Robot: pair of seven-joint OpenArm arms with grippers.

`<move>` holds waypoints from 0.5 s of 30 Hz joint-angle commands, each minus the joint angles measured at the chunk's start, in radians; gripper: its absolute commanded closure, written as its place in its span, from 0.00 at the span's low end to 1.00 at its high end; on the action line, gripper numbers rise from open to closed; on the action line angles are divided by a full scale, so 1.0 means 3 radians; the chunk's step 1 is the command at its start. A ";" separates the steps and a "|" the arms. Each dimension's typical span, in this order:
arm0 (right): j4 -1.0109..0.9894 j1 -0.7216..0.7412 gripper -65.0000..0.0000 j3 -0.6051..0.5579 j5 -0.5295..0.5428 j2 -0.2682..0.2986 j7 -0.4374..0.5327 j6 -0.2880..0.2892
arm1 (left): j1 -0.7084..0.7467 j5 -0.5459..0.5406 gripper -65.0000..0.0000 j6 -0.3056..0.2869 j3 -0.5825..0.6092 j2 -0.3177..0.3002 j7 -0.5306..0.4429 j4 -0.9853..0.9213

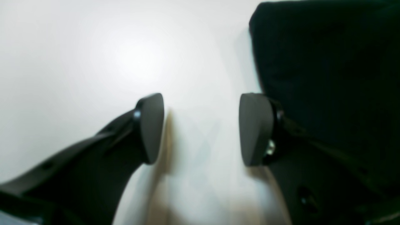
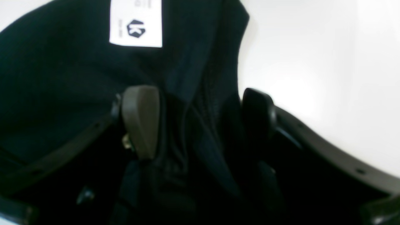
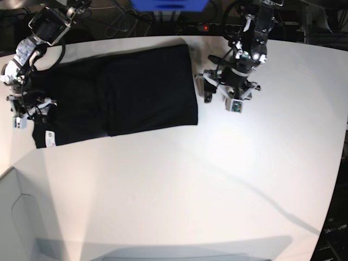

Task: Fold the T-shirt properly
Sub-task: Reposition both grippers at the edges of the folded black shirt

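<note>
Lying as a flat, sleeves-in rectangle on the desk, the T-shirt needs crosswise folds; left gripper released, right gripper spread around its hem.

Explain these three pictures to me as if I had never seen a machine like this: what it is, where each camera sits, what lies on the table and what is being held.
This is a robot with two arms, each ending in a two-fingered pincer. One picture looks down from above on a white table; the other two come from cameras mounted at the wrists, looking along the pincers.

On the table lies a black T-shirt, already folded into a long rectangle, with a small white tag near one corner.

In the overhead view the left pincer is on the right side, just off the shirt's edge. Its own camera shows it open over bare table, holding nothing.

The right pincer is at the shirt's other end. Its camera shows the fingers spread with bunched fabric between them; they do not look clamped on it.
</note>
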 commanded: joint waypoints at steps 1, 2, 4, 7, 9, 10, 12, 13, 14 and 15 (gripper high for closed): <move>-0.0088 -0.0009 0.35 -0.0011 -0.0101 0.0005 -0.0233 0.0036 | -0.0012 -0.0008 0.44 -0.0007 -0.0017 -0.0014 -0.0068 0.0067; -0.0160 -0.0004 0.35 -0.0006 -0.0101 0.0005 -0.0233 0.0036 | -0.0012 -0.0008 0.44 -0.0007 -0.0017 -0.0014 -0.0068 0.0067; -0.0273 0.0006 0.39 -0.0006 -0.0101 0.0010 -0.0233 0.0036 | -0.0012 -0.0008 0.44 -0.0007 -0.0017 -0.0019 -0.0068 0.0067; -0.0334 -0.0004 0.49 -0.0021 -0.0101 0.0015 -0.0233 0.0036 | -0.0012 -0.0008 0.44 -0.0007 -0.0017 -0.0019 -0.0068 0.0067; -0.0344 -0.0009 0.58 -0.0026 -0.0106 0.0015 -0.0233 0.0036 | -0.0012 -0.0008 0.44 -0.0007 -0.0022 -0.0019 -0.0068 0.0067; -0.0344 -0.0009 0.63 -0.0026 -0.0116 0.0015 -0.0233 0.0036 | -0.0012 -0.0008 0.44 -0.0007 -0.0022 -0.0019 -0.0068 0.0067; -0.0344 -0.0014 0.75 -0.0031 -0.0116 0.0010 -0.0238 0.0036 | -0.0012 -0.0008 0.44 -0.0007 -0.0022 -0.0014 -0.0068 0.0067; -0.0344 -0.0014 0.82 -0.0031 -0.0116 0.0010 -0.0238 0.0036 | -0.0012 -0.0008 0.44 -0.0007 -0.0022 -0.0014 -0.0068 0.0057; -0.0344 -0.0019 0.89 -0.0031 -0.0116 0.0010 -0.0238 0.0036 | -0.0017 -0.0008 0.44 -0.0007 -0.0022 -0.0008 -0.0068 0.0042; -0.0339 -0.0024 0.96 -0.0031 -0.0116 0.0010 -0.0238 0.0036 | -0.0017 -0.0008 0.44 -0.0007 -0.0022 -0.0003 -0.0068 0.0037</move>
